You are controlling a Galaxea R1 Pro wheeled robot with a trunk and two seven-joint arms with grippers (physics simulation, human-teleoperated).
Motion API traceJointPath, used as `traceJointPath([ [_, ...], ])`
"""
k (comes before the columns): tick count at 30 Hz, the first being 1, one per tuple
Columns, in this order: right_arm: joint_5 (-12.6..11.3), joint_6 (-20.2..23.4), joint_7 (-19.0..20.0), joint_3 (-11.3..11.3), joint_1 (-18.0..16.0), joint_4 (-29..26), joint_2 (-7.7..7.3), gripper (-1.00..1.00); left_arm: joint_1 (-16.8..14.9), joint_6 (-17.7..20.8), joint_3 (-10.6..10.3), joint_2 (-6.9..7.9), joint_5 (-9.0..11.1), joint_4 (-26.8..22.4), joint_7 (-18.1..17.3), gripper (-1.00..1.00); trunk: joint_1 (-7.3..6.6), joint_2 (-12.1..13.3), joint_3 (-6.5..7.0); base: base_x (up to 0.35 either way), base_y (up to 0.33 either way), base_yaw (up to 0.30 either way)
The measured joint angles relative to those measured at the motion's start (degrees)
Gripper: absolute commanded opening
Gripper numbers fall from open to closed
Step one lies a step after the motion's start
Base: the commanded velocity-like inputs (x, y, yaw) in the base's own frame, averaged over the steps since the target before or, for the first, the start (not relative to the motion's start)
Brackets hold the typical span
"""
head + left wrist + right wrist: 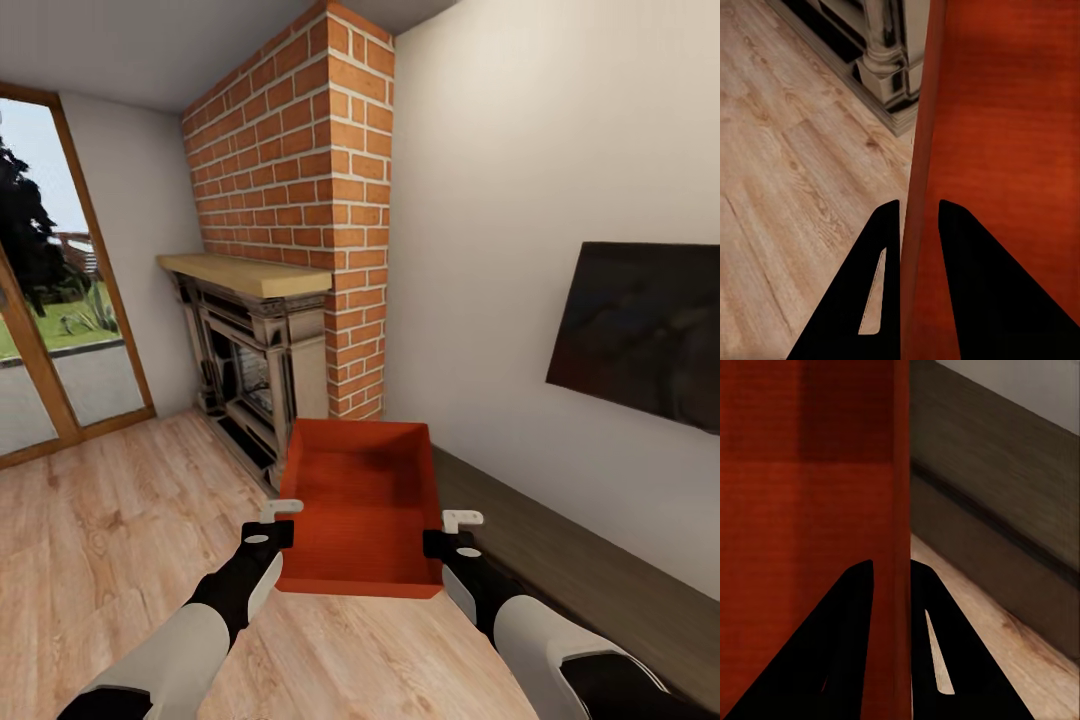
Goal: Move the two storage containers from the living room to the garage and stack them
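One orange-red storage container [360, 505], open-topped and without a lid, is held level in front of me above the living room's light wood plank floor [110, 540]. My left gripper [283, 523] is shut on its left wall, and the left wrist view shows that thin wall [916, 187] pinched between the two black fingers. At the opposite side my right gripper [449, 533] is shut on the right wall, which stands between the fingers in the right wrist view [900, 510]. The container is empty inside.
A red brick chimney [310, 200] and an ornate fireplace [250, 370] stand straight ahead. A long dark low bench [590, 580] runs along the right wall under a black wall-mounted TV [640, 330]. A glass door [50, 330] is at the left.
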Motion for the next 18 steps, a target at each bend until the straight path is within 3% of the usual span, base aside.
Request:
traceJointPath([
  [18, 0.0, 0.0, 0.0, 0.0, 0.0, 0.0, 0.00, -1.00, 0.0, 0.0, 0.0, 0.00, 0.0, 0.0, 0.0, -1.00, 0.00, 0.0, 0.79, 0.000, 0.000, 0.262],
])
